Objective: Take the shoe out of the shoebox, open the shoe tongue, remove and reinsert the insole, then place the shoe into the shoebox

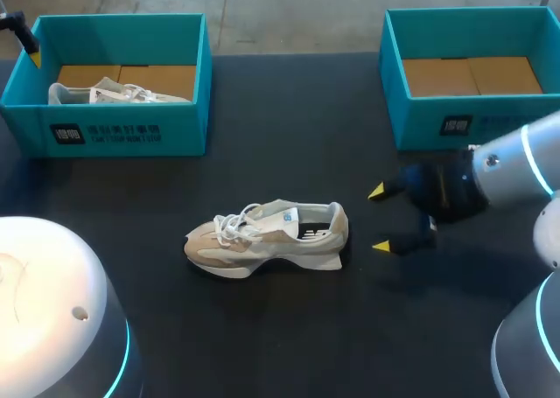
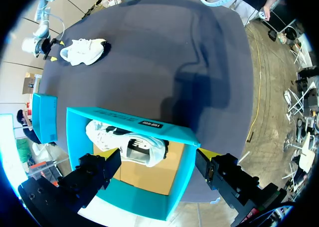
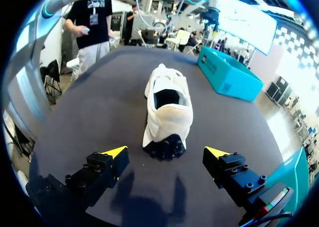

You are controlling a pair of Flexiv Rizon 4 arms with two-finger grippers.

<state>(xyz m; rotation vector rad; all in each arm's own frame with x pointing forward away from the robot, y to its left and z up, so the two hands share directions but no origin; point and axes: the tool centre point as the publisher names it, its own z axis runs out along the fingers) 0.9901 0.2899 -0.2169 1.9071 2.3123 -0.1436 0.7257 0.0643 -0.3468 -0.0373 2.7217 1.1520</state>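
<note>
One shoe (image 1: pixel 267 236), heel facing right tool (image 1: pixel 379 219), apart

A dark grey tabletop (image 1: pixel 289 136) spreads wide with a matte, smooth surface. Light falls evenly from above and leaves soft, blurred shadows on it.

White arms (image 1: pixel 516 166), cyan rings, black yellow-tipped claw (image 1: pixel 379 219), seemingly screw-studded.

Open tabletop (image 1: pixel 357 286) — right end effector (image 1: pixel 379 219) to shoe (image 1: pixel 271 236)
</note>
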